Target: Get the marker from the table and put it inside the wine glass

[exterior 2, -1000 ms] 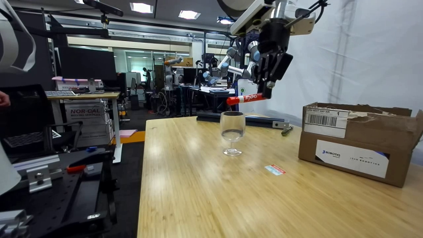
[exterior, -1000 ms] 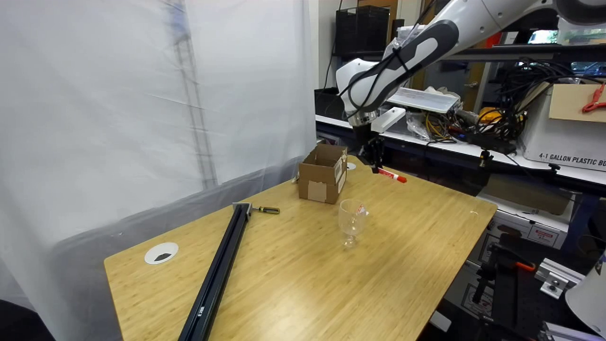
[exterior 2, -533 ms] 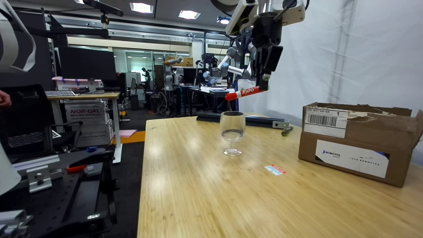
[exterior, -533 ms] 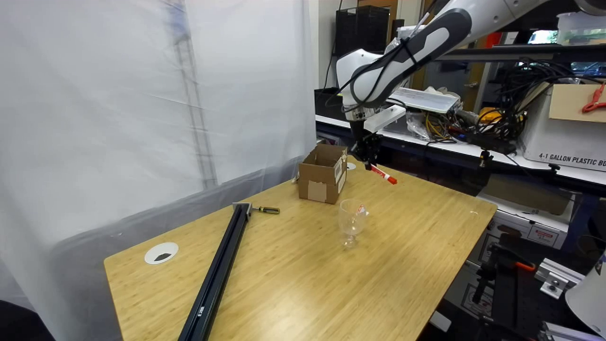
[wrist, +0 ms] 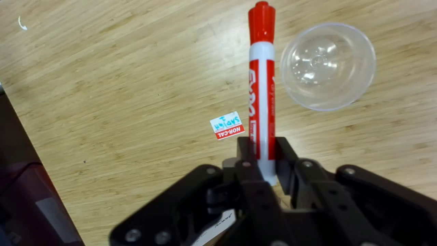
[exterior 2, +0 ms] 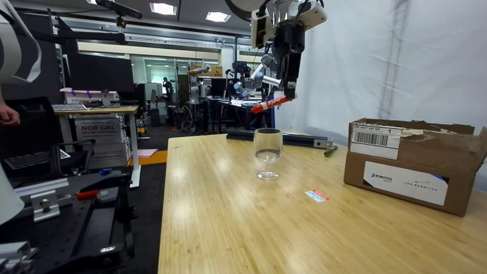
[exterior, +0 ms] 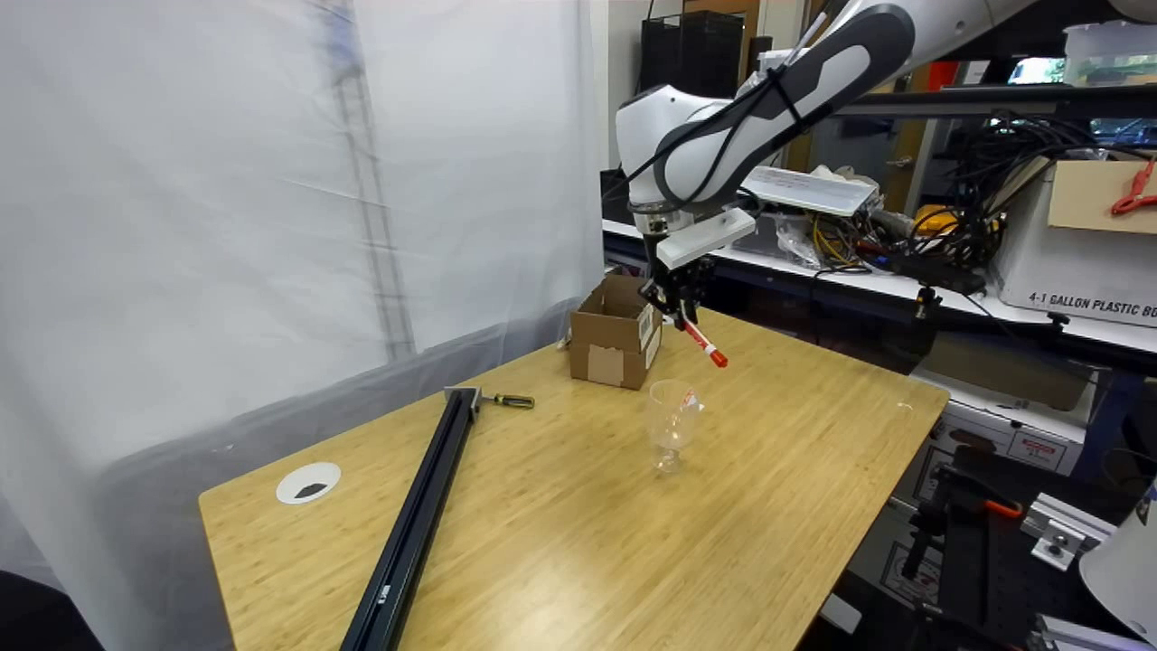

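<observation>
From here my claw (wrist: 263, 148) looks matt, w/ metal screws (wrist: 349, 171). In it, the marker (wrist: 262, 82): smooth plastic, fairly glossy. Under claw, the table (exterior 2: 228, 220): grained wood, glossy in spots. Wine glass (wrist: 327, 68), lower than claw: clear, smooth, v. shiny; glass or plastic, I can't tell. Box (exterior 2: 426, 158), off claw's side: matt cardbd, rough torn edge, paper labels (exterior 2: 374, 141). Bar (exterior: 411, 524), well apart frm claw: metal-looking, satin.

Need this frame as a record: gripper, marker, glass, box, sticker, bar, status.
gripper: closed on the marker, above the table
marker: red and white, tilted, red end lower
glass: clear, stemmed, upright on the table, nothing seen inside
box: brown cardboard, open top, on table
sticker: flat on table
bar: long, black, on table
status: marker held, not yet in glass
</observation>
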